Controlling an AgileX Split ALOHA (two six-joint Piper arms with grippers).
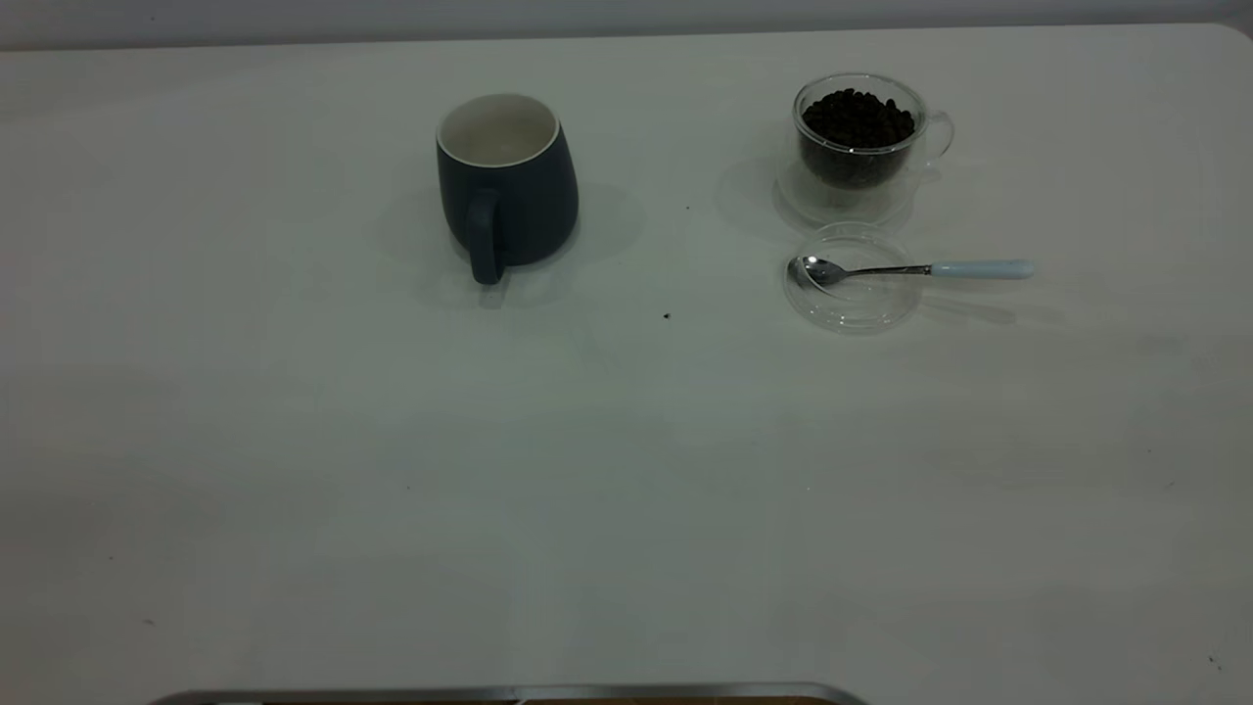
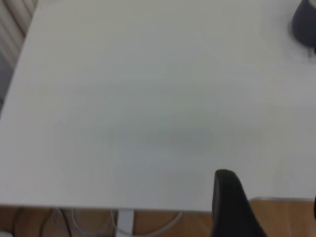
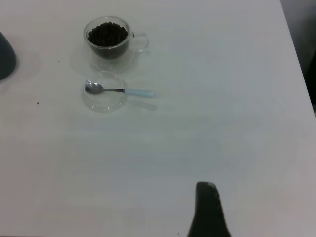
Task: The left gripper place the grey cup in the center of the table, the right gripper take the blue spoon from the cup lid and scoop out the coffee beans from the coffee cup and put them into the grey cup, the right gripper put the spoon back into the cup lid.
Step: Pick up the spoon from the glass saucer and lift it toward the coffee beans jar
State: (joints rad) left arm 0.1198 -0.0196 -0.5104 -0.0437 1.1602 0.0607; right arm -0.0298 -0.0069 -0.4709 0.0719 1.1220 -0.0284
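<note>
A grey cup (image 1: 507, 186) stands upright on the white surface (image 1: 626, 470), left of centre toward the far edge, its handle turned to the camera and its white inside bare. Well to its right stands the coffee cup (image 1: 861, 137), a clear glass filled with coffee beans (image 1: 858, 117), handle pointing right. Just in front of it lies the clear cup lid (image 1: 854, 277), with the blue spoon (image 1: 915, 269) resting across it, bowl inside the lid and pale handle jutting out over the rim to the right. Neither arm appears from outside; each wrist camera shows only one dark finger of the left hand (image 2: 232, 205) and right hand (image 3: 208, 210), both held near the surface's edge far from the cups, with both hands open.
</note>
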